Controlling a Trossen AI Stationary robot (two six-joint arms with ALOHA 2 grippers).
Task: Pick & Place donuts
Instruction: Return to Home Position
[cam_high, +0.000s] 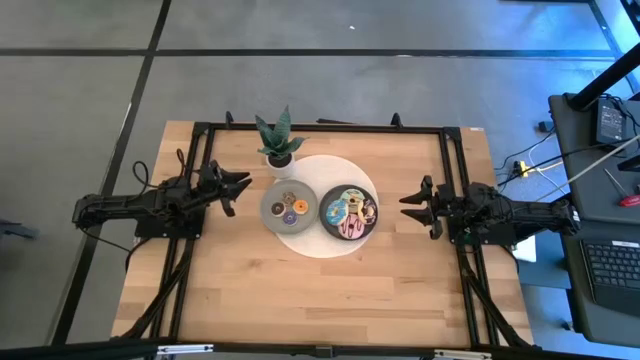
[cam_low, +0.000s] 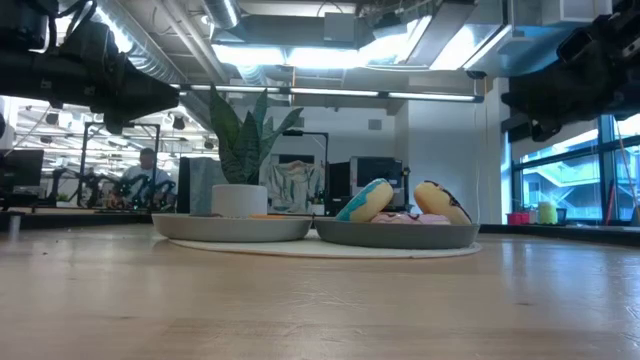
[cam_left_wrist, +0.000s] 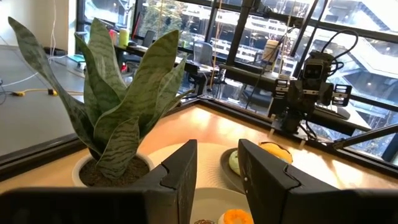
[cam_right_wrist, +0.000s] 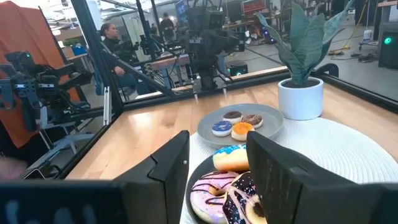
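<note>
Two round plates sit side by side on a white round mat (cam_high: 318, 235). The light grey plate (cam_high: 290, 206) holds four small donuts, two brown, one blue and one orange (cam_right_wrist: 234, 124). The dark plate (cam_high: 348, 214) holds several larger donuts, blue, yellow, pink and dark purple (cam_right_wrist: 224, 183), piled against each other. My left gripper (cam_high: 243, 186) hovers open above the table, left of the grey plate. My right gripper (cam_high: 406, 206) hovers open, right of the dark plate. Neither touches anything.
A potted snake plant (cam_high: 279, 143) in a white pot stands on the mat's far edge, behind the grey plate. A black frame (cam_high: 320, 126) runs around the table's far and side edges. Bare wood lies toward the near edge. A person (cam_right_wrist: 112, 37) sits beyond the table.
</note>
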